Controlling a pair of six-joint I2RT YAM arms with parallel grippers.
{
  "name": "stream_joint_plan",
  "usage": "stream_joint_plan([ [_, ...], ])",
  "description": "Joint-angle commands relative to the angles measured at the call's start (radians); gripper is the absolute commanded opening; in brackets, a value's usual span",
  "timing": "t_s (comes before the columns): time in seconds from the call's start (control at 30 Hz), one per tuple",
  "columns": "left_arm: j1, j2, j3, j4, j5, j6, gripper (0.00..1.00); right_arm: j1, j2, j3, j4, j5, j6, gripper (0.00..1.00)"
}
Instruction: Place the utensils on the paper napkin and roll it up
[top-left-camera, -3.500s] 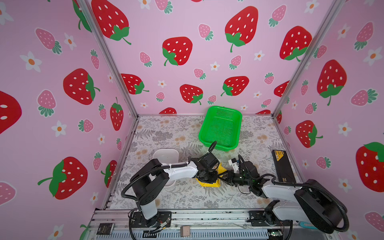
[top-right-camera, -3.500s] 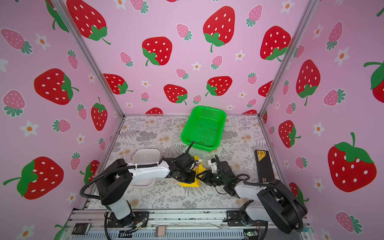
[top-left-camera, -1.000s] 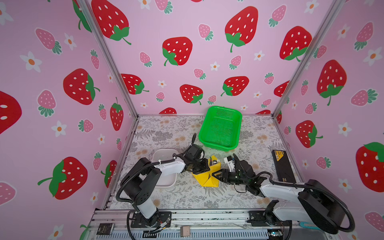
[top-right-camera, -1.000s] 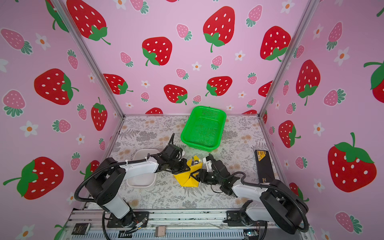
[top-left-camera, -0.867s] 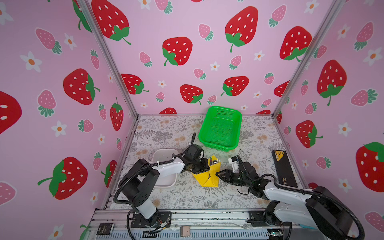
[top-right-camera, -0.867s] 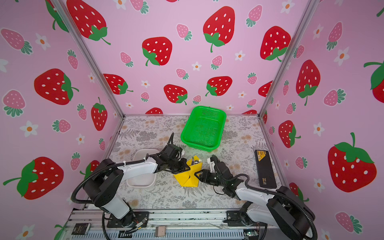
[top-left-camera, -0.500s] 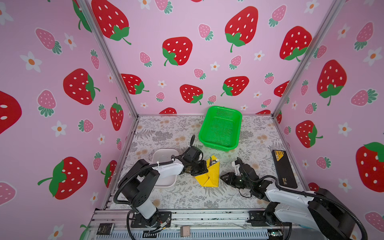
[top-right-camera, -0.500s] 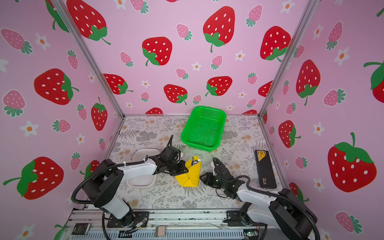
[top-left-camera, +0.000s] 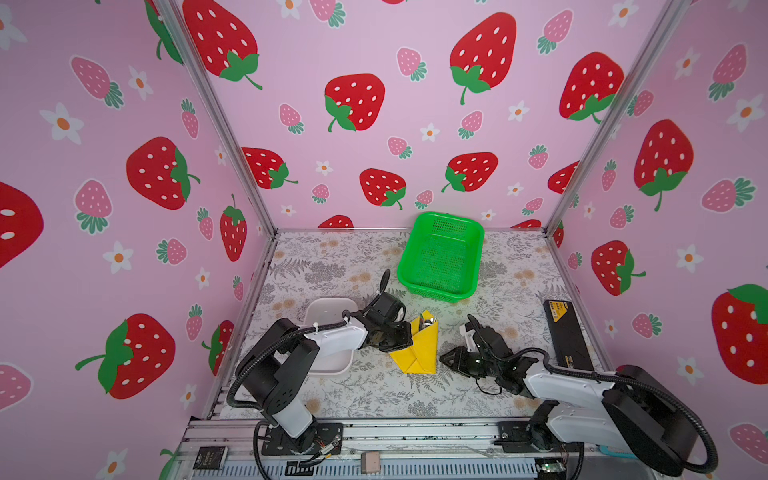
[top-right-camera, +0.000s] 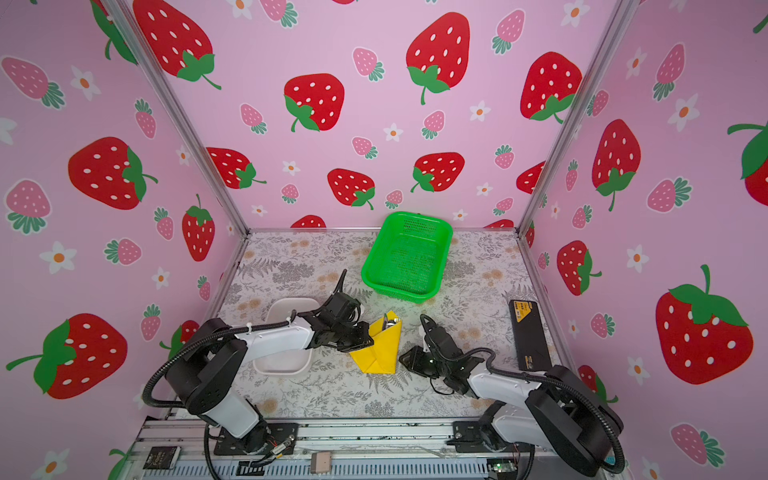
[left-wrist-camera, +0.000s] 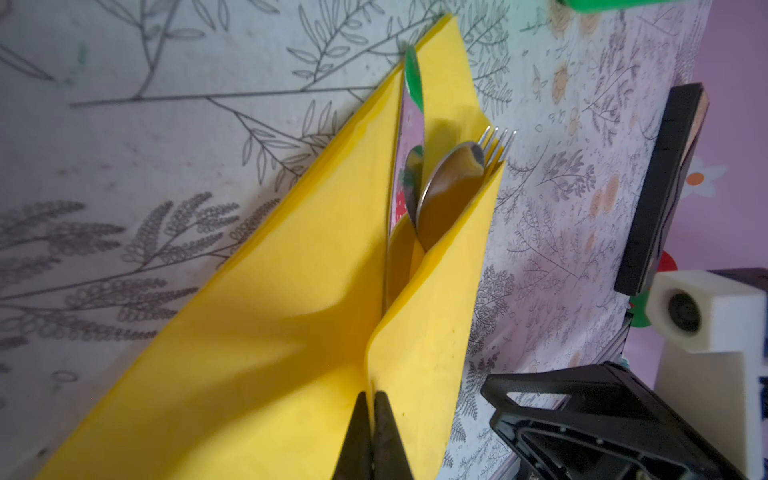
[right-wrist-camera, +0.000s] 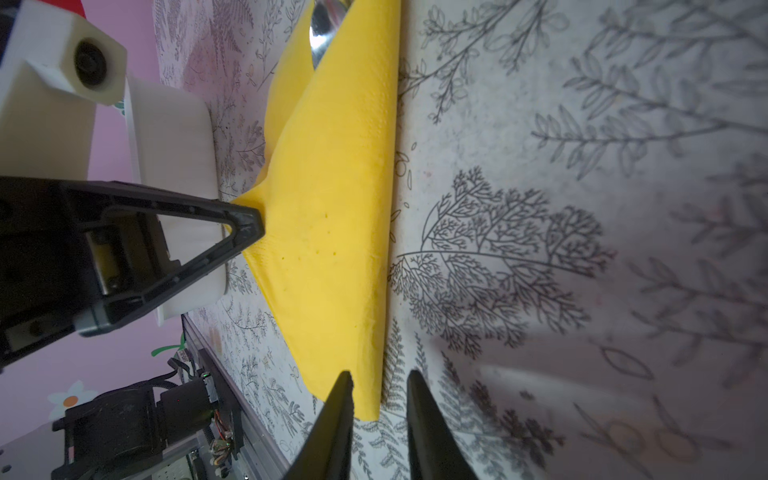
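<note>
The yellow paper napkin (top-left-camera: 417, 349) (top-right-camera: 380, 351) lies at mid-table, folded into a pointed pocket round the utensils (top-left-camera: 428, 321) (top-right-camera: 390, 321). Their silver heads stick out of its far end. The left wrist view shows the spoon bowl (left-wrist-camera: 451, 183), the fork tines (left-wrist-camera: 498, 139) and the knife blade (left-wrist-camera: 409, 137); the handles are hidden. My left gripper (top-left-camera: 409, 338) (left-wrist-camera: 372, 399) is shut on a raised fold of the napkin (left-wrist-camera: 291, 311). My right gripper (top-left-camera: 444, 358) (right-wrist-camera: 380, 378) sits low by the napkin's near right corner (right-wrist-camera: 332, 208), jaws a narrow gap apart, clamping nothing.
A white tray (top-left-camera: 328, 307) (top-right-camera: 282, 361) lies under the left arm, just left of the napkin. A green mesh basket (top-left-camera: 432, 291) (top-right-camera: 390, 286) stands behind the napkin. A black box (top-left-camera: 567, 332) lies along the right wall.
The left gripper has kept its hold and drawn the fold leftward, so the napkin stands more closed round the utensils. The right gripper has backed slightly off the napkin and its jaws have narrowed.
</note>
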Motion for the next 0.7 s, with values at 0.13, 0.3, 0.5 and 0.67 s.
stream_joint_plan([
  [0.13,0.004,0.014,-0.003,-0.022,-0.035,0.022,0.0,0.014,0.023,0.031,0.012,-0.046,-0.031,0.18],
  [0.3,0.004,0.02,-0.011,-0.024,-0.047,0.023,0.0,0.046,0.054,0.052,0.012,-0.075,-0.054,0.14],
  [0.5,0.004,0.02,-0.004,-0.044,-0.065,0.037,0.0,0.097,0.116,0.104,0.01,-0.088,-0.082,0.1],
  [0.67,0.003,0.026,-0.001,-0.045,-0.065,0.037,0.0,0.128,0.198,0.147,0.012,-0.091,-0.093,0.07],
])
